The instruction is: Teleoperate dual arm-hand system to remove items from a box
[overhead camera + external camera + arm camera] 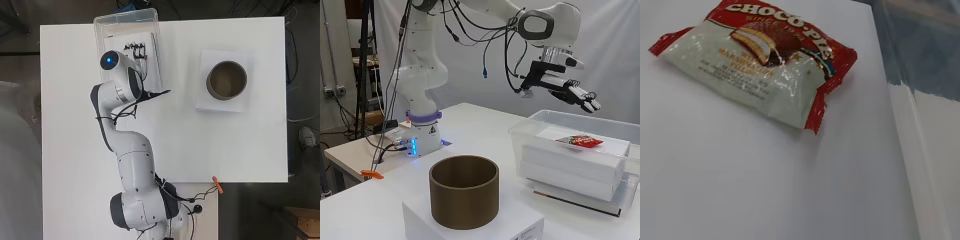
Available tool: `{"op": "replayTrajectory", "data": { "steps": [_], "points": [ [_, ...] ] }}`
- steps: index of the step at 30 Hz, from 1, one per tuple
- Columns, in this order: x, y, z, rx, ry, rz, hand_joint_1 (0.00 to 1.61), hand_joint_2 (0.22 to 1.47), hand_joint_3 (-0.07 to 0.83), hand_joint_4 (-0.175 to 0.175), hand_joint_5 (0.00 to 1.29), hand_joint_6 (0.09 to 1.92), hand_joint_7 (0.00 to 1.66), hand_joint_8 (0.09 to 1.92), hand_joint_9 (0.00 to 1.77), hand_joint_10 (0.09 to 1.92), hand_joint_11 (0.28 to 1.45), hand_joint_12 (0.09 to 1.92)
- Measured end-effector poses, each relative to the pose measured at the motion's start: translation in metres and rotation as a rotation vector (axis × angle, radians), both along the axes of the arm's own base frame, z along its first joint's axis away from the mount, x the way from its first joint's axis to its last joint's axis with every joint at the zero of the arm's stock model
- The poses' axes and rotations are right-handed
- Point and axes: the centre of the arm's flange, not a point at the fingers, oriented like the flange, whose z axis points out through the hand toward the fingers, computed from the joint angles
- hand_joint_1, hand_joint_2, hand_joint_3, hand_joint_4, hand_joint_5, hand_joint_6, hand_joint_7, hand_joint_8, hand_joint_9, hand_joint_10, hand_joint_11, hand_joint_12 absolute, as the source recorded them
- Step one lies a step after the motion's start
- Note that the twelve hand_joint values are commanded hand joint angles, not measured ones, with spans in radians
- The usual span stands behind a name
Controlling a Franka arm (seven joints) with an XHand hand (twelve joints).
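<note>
Brown pot (464, 197): nearest in the side view, an open cylinder standing on a flat white block (470, 225); its inside looks empty from overhead, so it seems the likely place to drop what comes out.
Clear box (520, 131): a see-through plastic tub beyond the pot, at the table's far edge in the overhead view; it is filled by a stack of white slabs (570, 165) that lifts the load up near the rim.
Snack packet (760, 60): 1 red and white foil-wrapped cake, lying flat on the top white slab inside the box, apart from the walls.
Handling: it looks light, with a soft cake inside that would crush if squeezed hard; the wrapper is glossy and probably slippery, and it lies low against the slab, so there is little edge to get under.
Where to hold: a pinch across the short width at the middle seems safest; the crimped red ends would likely bend and slide out.
Hand (570, 90): hovers above the box with fingers held out nearly straight and slightly spread, clear of the packet, holding nothing.
Task stage: the packet is not yet grasped or lifted.
</note>
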Motion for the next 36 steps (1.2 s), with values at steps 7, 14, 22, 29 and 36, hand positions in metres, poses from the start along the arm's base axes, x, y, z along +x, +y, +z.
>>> {"op": "replayTrajectory", "data": {
  "steps": [7,14,22,29,36],
  "points": [
    [0.059,-0.035,-0.031,0.032,0.049,-0.064,0.11,0.83,-0.006,0.036,0.23,0.09,0.3,0.09,0.42,0.09,0.43,0.09],
    [0.06,-0.018,-0.069,0.041,0.143,-0.004,0.06,0.83,-0.001,0.023,0.22,0.09,0.3,0.09,0.43,0.09,0.43,0.09],
    [0.056,0.0,-0.091,0.061,0.224,0.048,0.05,0.81,-0.006,0.032,0.19,0.09,0.25,0.09,0.39,0.09,0.43,0.09],
    [0.022,0.011,-0.095,0.054,0.239,0.08,0.81,1.04,0.005,0.052,0.62,0.77,0.75,0.88,0.96,0.85,0.7,0.56],
    [-0.001,0.007,-0.086,0.083,0.097,0.064,0.88,1.1,-0.004,0.11,0.81,0.55,0.98,1.64,1.17,1.68,0.72,1.45]
  ]
}}
